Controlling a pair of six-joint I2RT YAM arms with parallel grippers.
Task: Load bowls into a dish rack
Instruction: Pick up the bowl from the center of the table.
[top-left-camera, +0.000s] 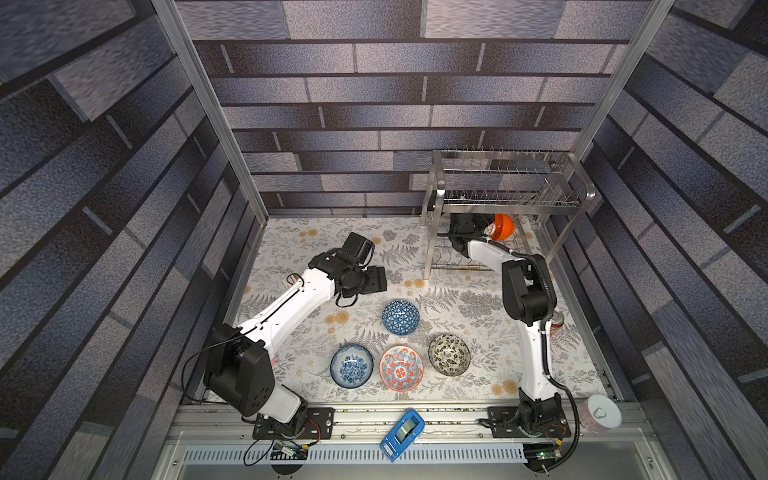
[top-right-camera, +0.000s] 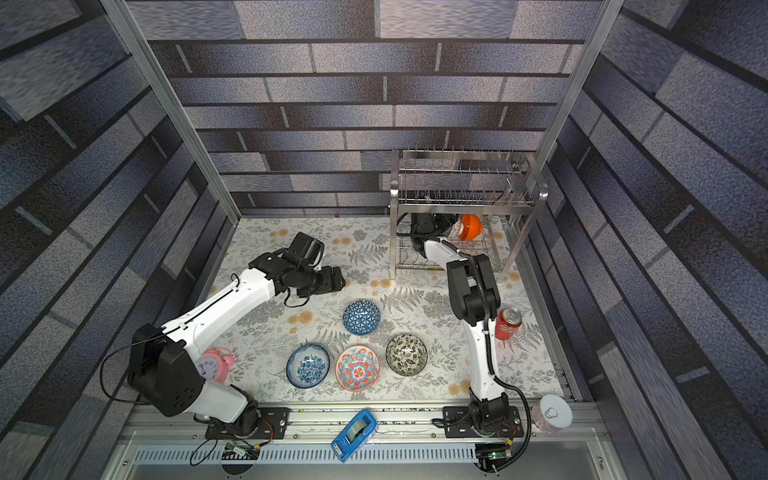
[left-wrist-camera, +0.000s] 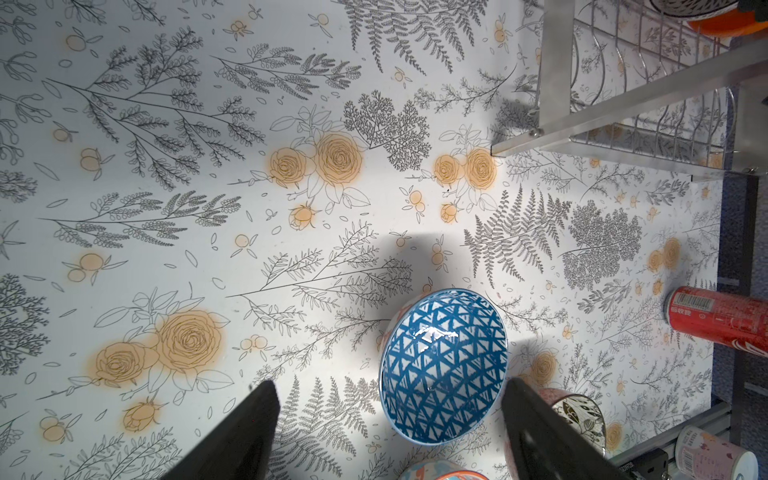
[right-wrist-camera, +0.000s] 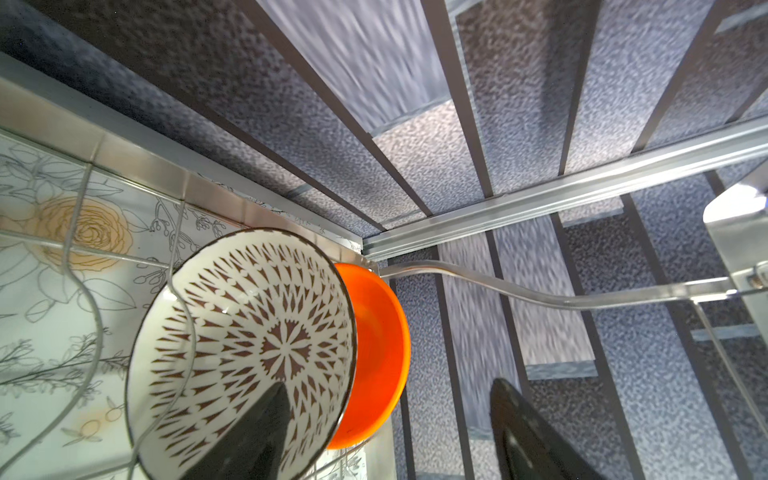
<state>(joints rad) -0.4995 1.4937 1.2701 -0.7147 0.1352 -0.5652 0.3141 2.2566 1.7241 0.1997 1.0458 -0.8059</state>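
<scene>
Two round glazed bowls stood edgewise in steel wire rack: white lattice bowl, orange bowl; left gripper, right gripper: fingers were spread.

Bright even overhead light; glare spot on blue triangle bowl; soft shadows; wall panels smeared, edges bowed.

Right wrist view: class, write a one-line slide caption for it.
Open right end effector beside a white patterned bowl standing on edge in the dish rack's wire slots, an orange bowl behind it.
</scene>
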